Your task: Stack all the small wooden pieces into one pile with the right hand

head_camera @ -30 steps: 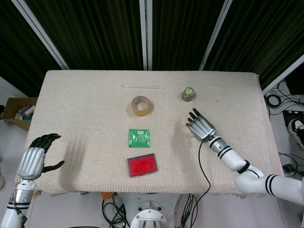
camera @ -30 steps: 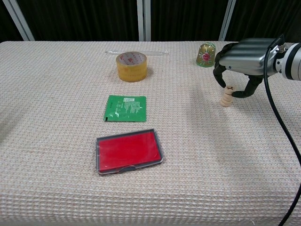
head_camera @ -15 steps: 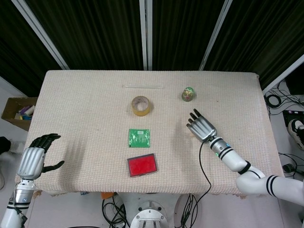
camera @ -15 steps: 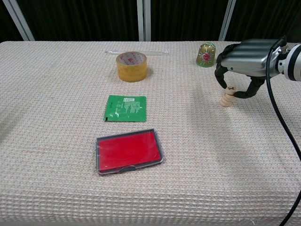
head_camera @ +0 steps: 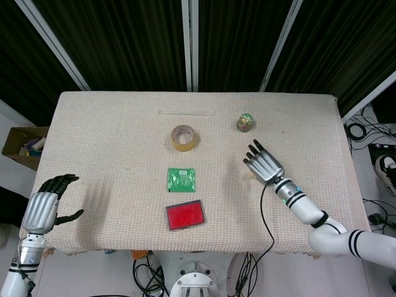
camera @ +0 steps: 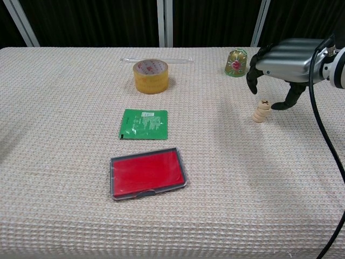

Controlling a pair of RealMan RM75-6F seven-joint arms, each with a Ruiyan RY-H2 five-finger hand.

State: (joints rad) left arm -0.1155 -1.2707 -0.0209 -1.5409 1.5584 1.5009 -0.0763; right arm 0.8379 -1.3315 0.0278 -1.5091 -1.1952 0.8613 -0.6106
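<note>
Pale wood marks the task's thing: a small stack of wooden pieces (camera: 261, 111) stands upright on the woven cloth of the table (camera: 64, 216), toward its right side, with a dark cross on its top piece. The right hand (camera: 285, 59) hangs just above and beside the stack, palm down, its dark fingers (camera: 252, 75) curled downward and spread apart around it without touching; it holds nothing. In the head view the right hand (head_camera: 265, 164) covers the stack from above, so the pieces cannot be seen there. The left hand (head_camera: 46, 204) hangs at the near left edge of the table, fingers apart and empty. Farther back stand a roll of yellowish tape (camera: 150, 75) and a small green and red foil-wrapped object (camera: 236, 62). Near the middle lie a green packet (camera: 143, 123) and, just in front of it, a red flat case (camera: 147, 173).
</note>
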